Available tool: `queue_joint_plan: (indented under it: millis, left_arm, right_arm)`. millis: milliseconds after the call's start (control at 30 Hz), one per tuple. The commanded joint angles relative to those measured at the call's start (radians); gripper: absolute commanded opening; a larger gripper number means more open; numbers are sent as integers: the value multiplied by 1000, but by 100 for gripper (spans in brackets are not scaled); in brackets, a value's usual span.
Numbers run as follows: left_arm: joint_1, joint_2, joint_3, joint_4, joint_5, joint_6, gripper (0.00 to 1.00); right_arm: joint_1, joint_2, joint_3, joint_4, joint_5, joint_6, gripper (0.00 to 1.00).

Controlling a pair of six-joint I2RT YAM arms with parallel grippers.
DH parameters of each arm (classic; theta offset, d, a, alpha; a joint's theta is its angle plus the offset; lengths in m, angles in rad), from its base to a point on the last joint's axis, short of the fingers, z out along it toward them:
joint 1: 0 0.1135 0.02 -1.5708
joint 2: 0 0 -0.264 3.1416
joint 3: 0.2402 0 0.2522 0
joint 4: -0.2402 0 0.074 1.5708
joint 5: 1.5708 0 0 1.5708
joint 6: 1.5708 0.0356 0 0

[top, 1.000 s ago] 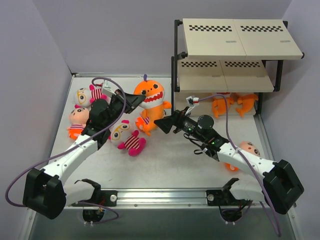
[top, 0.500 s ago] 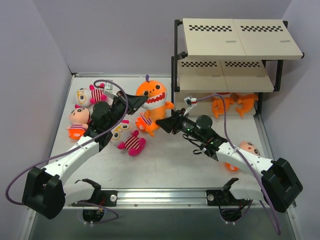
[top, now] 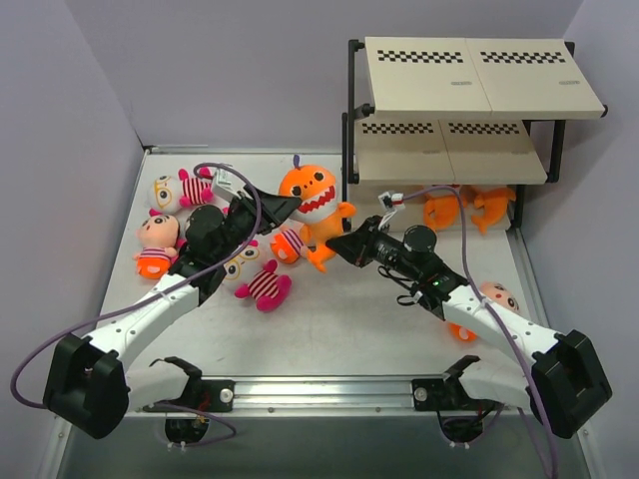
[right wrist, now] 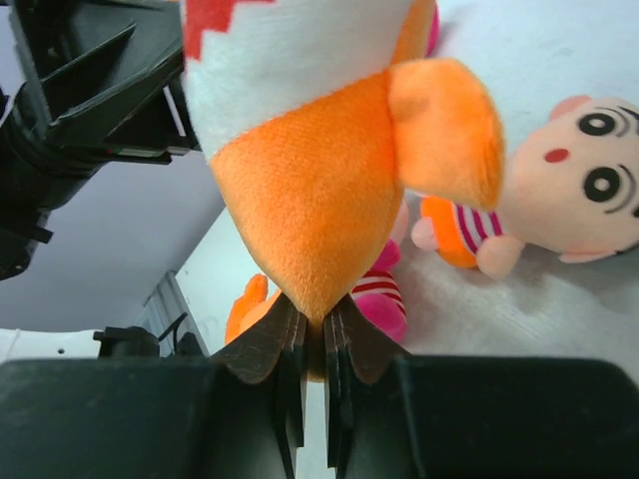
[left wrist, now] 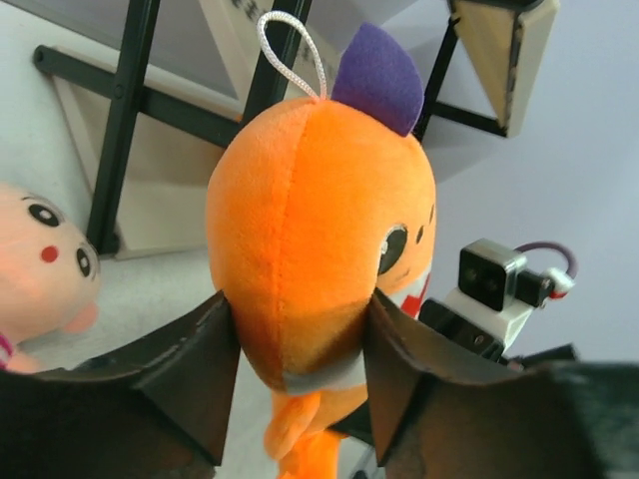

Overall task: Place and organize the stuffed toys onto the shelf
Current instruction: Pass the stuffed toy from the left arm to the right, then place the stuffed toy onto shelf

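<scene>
The orange shark [top: 312, 195] hangs above the table [top: 339, 329] between the two arms, just left of the shelf [top: 479, 85]. The weak point is how little of it the right gripper [right wrist: 312, 321] has: its fingers are pressed together on only the thin tip of the plush's lower end. The left gripper [left wrist: 300, 344] stands spread on either side of the head, lying against the fabric without visibly squeezing it. Should the left arm draw away, the heavy head would likely tip over that small pinch and could pull the tip free, dropping the shark onto the pink-limbed toy [top: 262, 282] and the striped doll [right wrist: 589, 190] below. The white hang loop [left wrist: 293, 50] could also catch on a departing finger. To the right, the black front post [top: 346, 150] of the shelf stands near the shark's fin, and the purple cable [top: 431, 190] of the right arm loops close by it, so a swing toward the boards risks a snag. The bottom tier, low under the middle board, already holds two sharks [top: 444, 212]; the upper boards show no toys and offer the freer approach
</scene>
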Motion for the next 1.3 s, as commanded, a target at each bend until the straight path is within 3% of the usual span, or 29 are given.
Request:
queue_joint_plan:
  millis: [0, 67, 267, 567, 833, 1000, 1267]
  left_arm:
    - [2, -56, 46, -74, -38, 97, 59]
    - [6, -74, 54, -129, -52, 140, 67]
    - [28, -123, 76, -269, -94, 240, 79]
    - [88, -263, 91, -548, -190, 444, 81]
    - [183, -399, 69, -728, -262, 625, 83]
    - [192, -476, 25, -743, -350, 705, 84]
    - [197, -467, 0, -719, -351, 757, 85]
  right_arm:
    - [-70, -52, 6, -96, -93, -53, 0]
    - [-94, -56, 7, -196, -151, -92, 0]
    - [-105, -116, -42, -348, -162, -112, 0]
    - [-172, -184, -106, -438, -109, -133, 0]
    - [-271, -162, -137, -299, -89, -106, 0]
    - [-307, -145, -169, -150, -58, -92, 0]
    - [-357, -17, -181, 49, -9, -92, 0]
